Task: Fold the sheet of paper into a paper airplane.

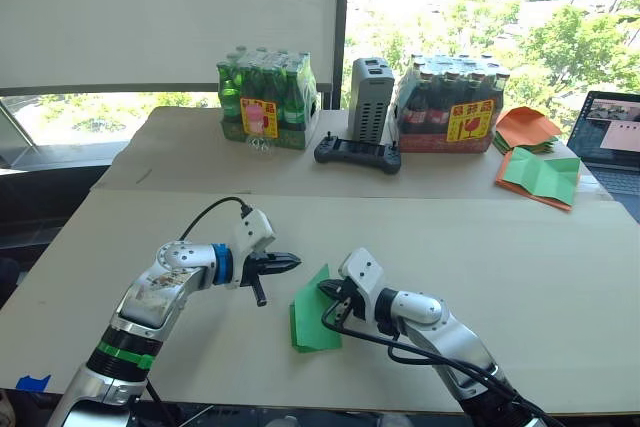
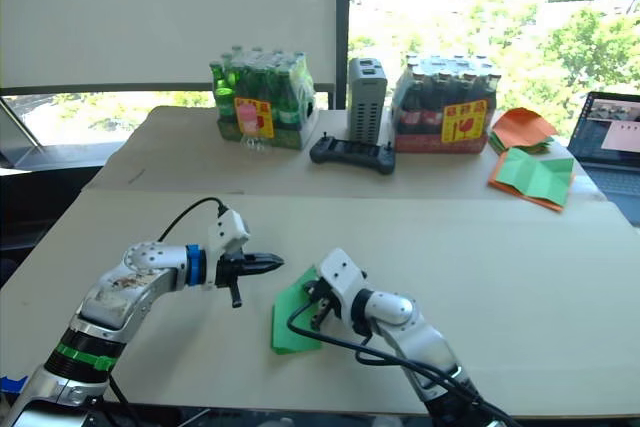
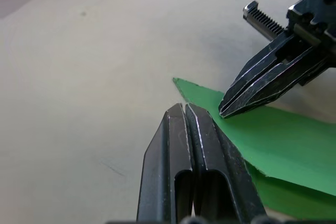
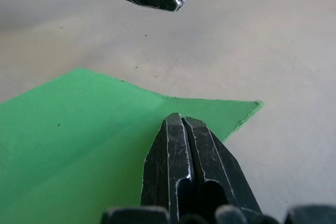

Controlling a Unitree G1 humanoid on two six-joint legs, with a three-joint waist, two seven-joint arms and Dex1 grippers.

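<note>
The sheet of paper [image 1: 312, 319], bright green and partly folded, is seen lying on the near part of the counter [image 1: 520, 277], between the two arms. One pointed corner of it is raised toward the far side, and a crease is seen running across it in the right wrist view.

The right hand [image 1: 327, 290] is pressed down on the paper's upper right part; its two black fingers [image 4: 181, 171] are closed together, tips resting on the green surface just short of the pointed corner, and nothing is gripped between them. The left hand [image 1: 290, 263] is held just beside the paper's upper left edge, slightly above the counter, its fingers [image 3: 194, 166] likewise clenched flat against each other on nothing. The two hands are pointed toward each other and are set close, not touching.

At the far side of the counter are found a pack of green bottles [image 1: 266, 98], a grey box [image 1: 370, 97], a black controller [image 1: 357, 154] and a pack of dark bottles [image 1: 450, 104]. Orange and green folded sheets [image 1: 536, 152] are laid at the far right, near a laptop [image 1: 612, 132].
</note>
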